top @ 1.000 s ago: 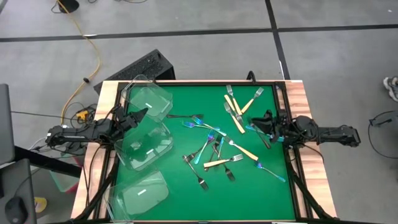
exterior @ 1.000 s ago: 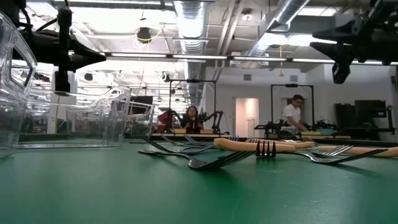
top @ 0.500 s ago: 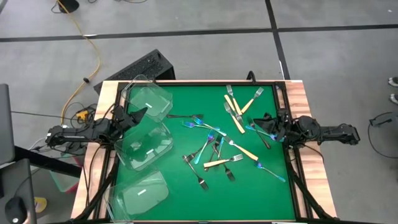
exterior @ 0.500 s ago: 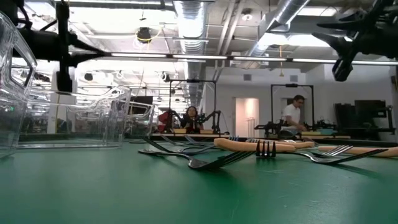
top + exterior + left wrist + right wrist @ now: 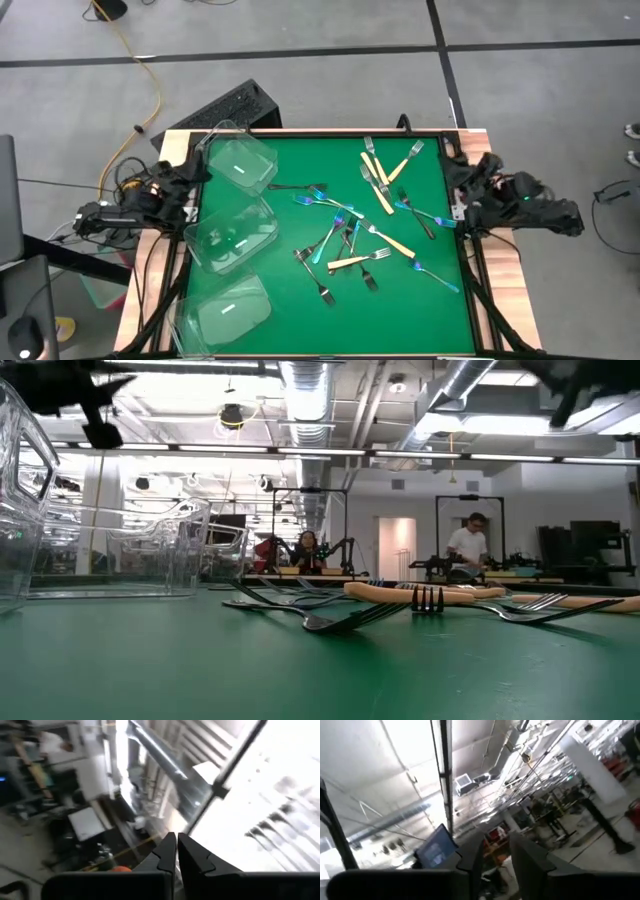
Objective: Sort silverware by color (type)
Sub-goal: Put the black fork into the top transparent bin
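Several small forks lie scattered flat on the green mat: iridescent blue ones [image 5: 315, 201], cream-handled ones [image 5: 378, 187] and dark metal ones [image 5: 318, 283]. In the low view a dark fork [image 5: 340, 620] lies nearest. My left gripper [image 5: 192, 172] is drawn back over the table's left edge, beside the clear tubs. It points up at the ceiling and is shut [image 5: 176, 846]. My right gripper [image 5: 464, 178] sits over the table's right edge, also tipped upward, with a narrow gap between its fingers [image 5: 495, 851]. Neither gripper holds anything.
Three clear plastic tubs stand in a column along the mat's left side: far [image 5: 240, 160], middle [image 5: 232, 232] and near [image 5: 225, 310]. Black rails [image 5: 495, 160] frame the mat. Beyond the table, people work at benches [image 5: 470, 550].
Both arms have drawn back from over the mat toward their own table edges and tipped their grippers upward. The left left the space above the tubs. The right left the forks near the mat's right side. No fork has moved.
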